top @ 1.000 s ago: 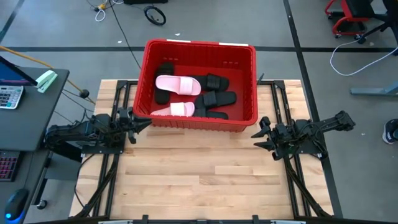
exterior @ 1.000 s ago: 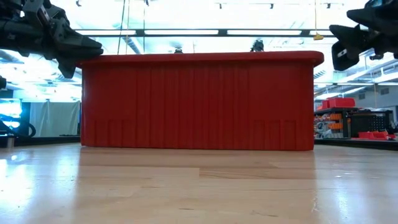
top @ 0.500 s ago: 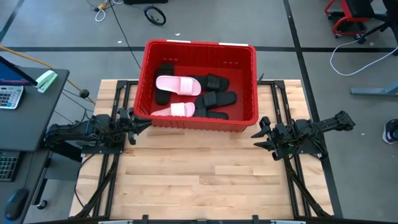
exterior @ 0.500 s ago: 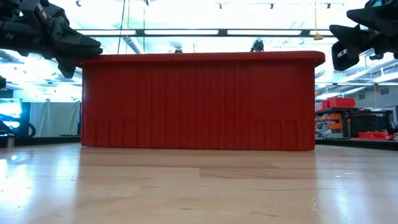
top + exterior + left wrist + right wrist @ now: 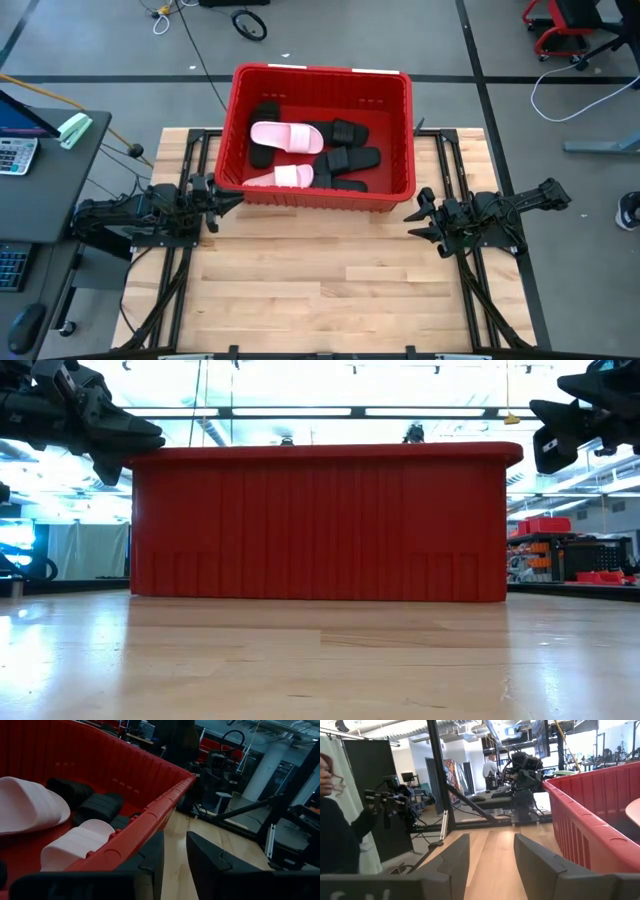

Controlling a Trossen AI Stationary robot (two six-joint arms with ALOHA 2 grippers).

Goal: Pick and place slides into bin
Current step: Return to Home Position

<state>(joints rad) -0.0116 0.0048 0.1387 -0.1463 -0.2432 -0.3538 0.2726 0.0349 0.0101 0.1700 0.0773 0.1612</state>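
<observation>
The wooden table [image 5: 330,290] carries the red bin [image 5: 320,198] at its far edge, with the crate's back end overhanging the floor beyond. From the low view its ribbed front wall [image 5: 320,525] fills the middle of the scene. The two dark arms are held at about the height of the bin's rim along the table's sides, one on each flank and both pointing inward. The left gripper [image 5: 232,197] sits just beside the bin's near left corner. In its own wrist view the fingers [image 5: 175,840] stand only slightly parted, a thin strip of wood showing between them, and they hold nothing. The bin's rim [image 5: 150,815] runs close alongside. The right gripper [image 5: 410,225] rests near the bin's near right corner, a little apart from the wall. Its fingers [image 5: 491,840] are spread wider than the left's and are likewise empty. All the slides lie inside the bin. One pink slide [image 5: 287,137] rests across the middle toward the left. The second pink slide [image 5: 280,178] lies against the near wall. The black slides [image 5: 352,158] cluster on the right half and under the pink ones. They overlap in shadow, so there seem to be four, though the count is hard to fix.
</observation>
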